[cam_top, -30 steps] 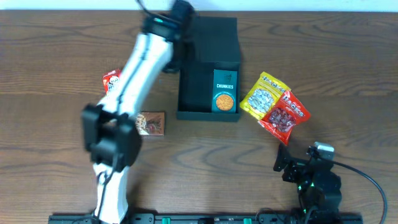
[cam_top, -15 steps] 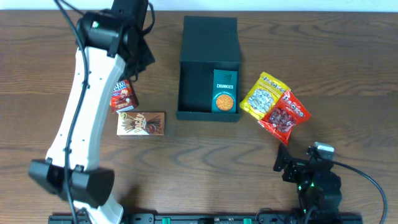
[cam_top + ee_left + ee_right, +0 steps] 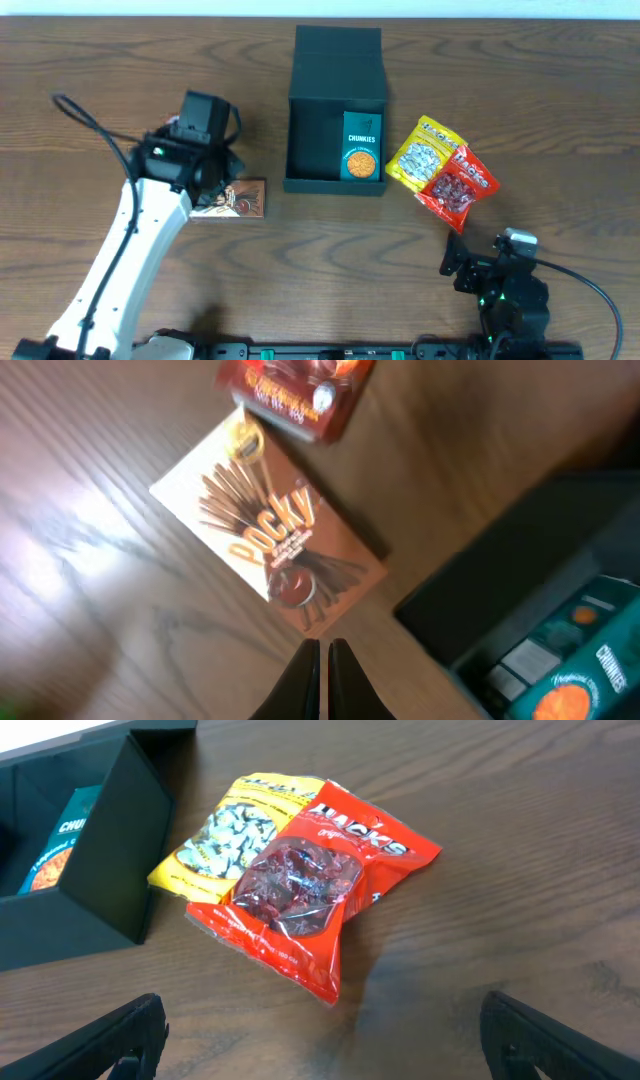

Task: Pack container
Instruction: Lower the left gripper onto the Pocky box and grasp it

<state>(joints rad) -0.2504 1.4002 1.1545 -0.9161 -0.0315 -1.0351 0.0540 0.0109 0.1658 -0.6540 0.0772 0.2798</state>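
The container (image 3: pixel 335 75), a dark teal box with its flap lid open at the back, holds a teal Chunkies box (image 3: pixel 361 146) at its front right. It also shows in the left wrist view (image 3: pixel 540 580) and the right wrist view (image 3: pixel 95 870). My left gripper (image 3: pixel 325 652) is shut and empty, above the table just beside a corner of the Pocky box (image 3: pixel 270 540). In the overhead view it (image 3: pixel 212 178) hangs over the Pocky box (image 3: pixel 240 198). My right gripper (image 3: pixel 320 1040) is open and empty at the front right (image 3: pixel 490 270).
A small red snack pack (image 3: pixel 295 390) lies touching the Pocky box's far end; my left arm hides it from above. A yellow bag (image 3: pixel 415 155) and a red bag (image 3: pixel 458 185) overlap right of the container, also in the right wrist view (image 3: pixel 300 890).
My left arm has swung from beside the container toward the front left and now hangs over the Pocky box. The right arm and all objects have not moved.
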